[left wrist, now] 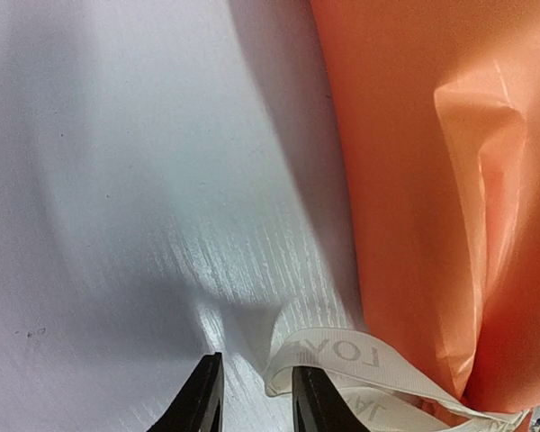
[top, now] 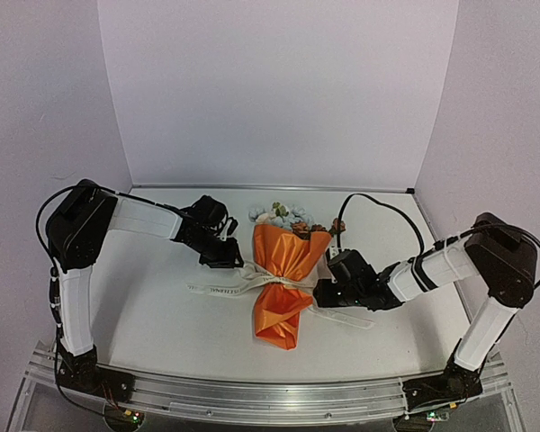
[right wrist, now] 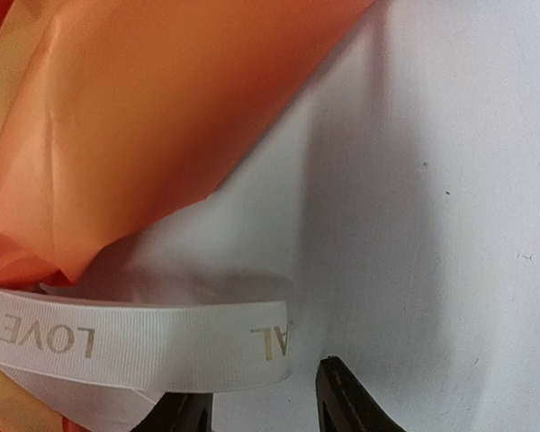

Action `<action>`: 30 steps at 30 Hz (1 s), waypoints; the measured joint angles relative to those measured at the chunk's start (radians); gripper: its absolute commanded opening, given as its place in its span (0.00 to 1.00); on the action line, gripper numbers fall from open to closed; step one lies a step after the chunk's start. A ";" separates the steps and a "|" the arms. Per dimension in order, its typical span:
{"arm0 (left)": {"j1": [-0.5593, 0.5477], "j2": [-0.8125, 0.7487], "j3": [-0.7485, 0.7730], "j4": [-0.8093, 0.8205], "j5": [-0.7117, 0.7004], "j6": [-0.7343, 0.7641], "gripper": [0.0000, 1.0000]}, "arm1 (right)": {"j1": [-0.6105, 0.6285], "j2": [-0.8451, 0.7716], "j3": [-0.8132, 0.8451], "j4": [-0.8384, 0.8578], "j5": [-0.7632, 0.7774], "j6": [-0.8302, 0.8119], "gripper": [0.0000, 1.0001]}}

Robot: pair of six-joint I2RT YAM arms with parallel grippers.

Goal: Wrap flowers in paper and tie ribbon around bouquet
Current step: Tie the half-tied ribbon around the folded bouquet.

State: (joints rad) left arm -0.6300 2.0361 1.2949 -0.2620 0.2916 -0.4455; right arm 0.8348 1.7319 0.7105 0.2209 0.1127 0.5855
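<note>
**Bouquet tied at mid-table, both jaws apart at the ribbon**

The bouquet point(top: 279, 310) is seen lying at the middle of the table point(top: 153, 306), wide end away from the arm bases. The flowers point(top: 286, 217) are shown as pale blue and white blooms at that far end, with rust-red blooms to the right. The paper point(top: 292, 252) is cinched at the waist by the ribbon point(top: 272, 283), with tails laid out to both sides. Whether a knot is made cannot be told from above.

The left gripper point(top: 231, 258) is set just beside the cone's left flank, the right gripper point(top: 327, 293) just beside its right flank.

In the left wrist view only two dark fingertips point(left wrist: 207, 400) are shown, cut off by the lower edge. They are held apart with bare table between them, and a ribbon fold lies against the inner one.

In the right wrist view the jaws are likewise held apart. One fingertip is partly covered by the lettered band, and nothing is seen clamped.
</note>
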 measured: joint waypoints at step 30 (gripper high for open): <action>0.000 0.000 0.000 -0.001 -0.025 -0.053 0.00 | 0.002 0.060 0.088 -0.018 0.024 -0.159 0.00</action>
State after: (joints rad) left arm -0.6300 2.0358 1.2949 -0.2630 0.2669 -0.4982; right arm 0.8364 1.7921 0.7983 0.2028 0.1369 0.4263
